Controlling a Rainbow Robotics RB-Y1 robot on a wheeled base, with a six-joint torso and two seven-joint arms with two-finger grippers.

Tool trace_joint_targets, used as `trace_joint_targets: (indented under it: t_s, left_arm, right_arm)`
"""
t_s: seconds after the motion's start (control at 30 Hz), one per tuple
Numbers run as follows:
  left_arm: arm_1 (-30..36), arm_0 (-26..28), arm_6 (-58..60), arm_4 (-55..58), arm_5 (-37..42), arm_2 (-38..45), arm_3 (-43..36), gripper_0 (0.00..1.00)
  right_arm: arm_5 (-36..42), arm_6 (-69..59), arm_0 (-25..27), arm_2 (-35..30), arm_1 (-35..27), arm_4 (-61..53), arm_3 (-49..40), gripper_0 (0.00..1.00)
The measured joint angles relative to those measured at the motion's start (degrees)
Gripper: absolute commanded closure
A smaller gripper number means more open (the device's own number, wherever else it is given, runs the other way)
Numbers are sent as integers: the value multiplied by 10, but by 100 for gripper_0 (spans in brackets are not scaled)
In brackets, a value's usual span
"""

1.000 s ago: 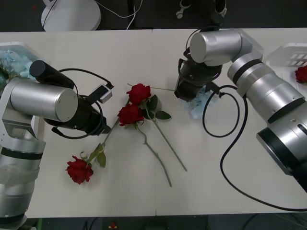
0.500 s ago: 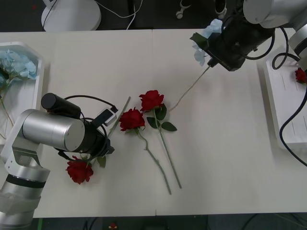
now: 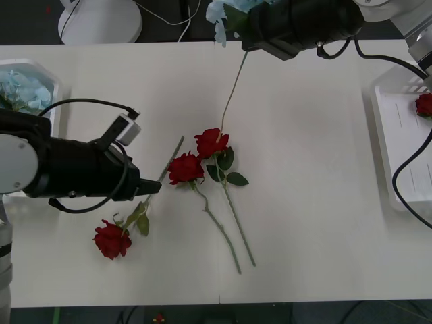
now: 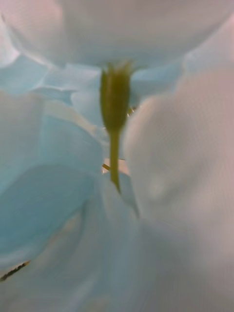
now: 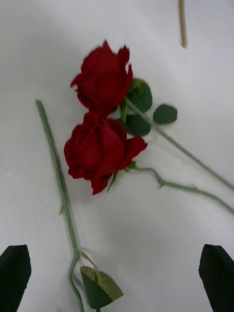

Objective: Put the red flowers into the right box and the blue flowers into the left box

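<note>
Overhead, right hand (image 3: 244, 30) carries a blue flower (image 3: 217, 11); left hand (image 3: 150, 190) open near roses (image 3: 211, 142)

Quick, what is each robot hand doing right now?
Left gripper: open, holding nothing, above the red flowers on the table.
Right gripper: shut on a blue flower, lifted with its stem hanging down.

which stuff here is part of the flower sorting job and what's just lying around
Job: three red flowers on the table, one more in the right box, blue flower held by the right hand, blue flowers in the left box, left hand open.
Lying about: white lamp base, cables.
</note>
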Motion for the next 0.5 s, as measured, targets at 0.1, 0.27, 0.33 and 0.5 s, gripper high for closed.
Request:
trace_joint_targets:
  t_s: [0.1,0.27,0.33,0.5]
  left_arm:
    - [8,11,-24,68,-38,34,0,0]
    - [18,49,-52,128,-178,24,-1,0]
    - [18,64,-52,136,-242,6,-1,0]
    - [19,97,-52,152,-414,-74,-1,0]
  right_arm:
    - [-5,55,0,0,0,-51,-19,100]
    - [-9,59,0,0,0,-138,-33,100]
    - [-14,66,0,0,1,-153,-33,100]
    - [-36,66,0,0,16,-158,-39,100]
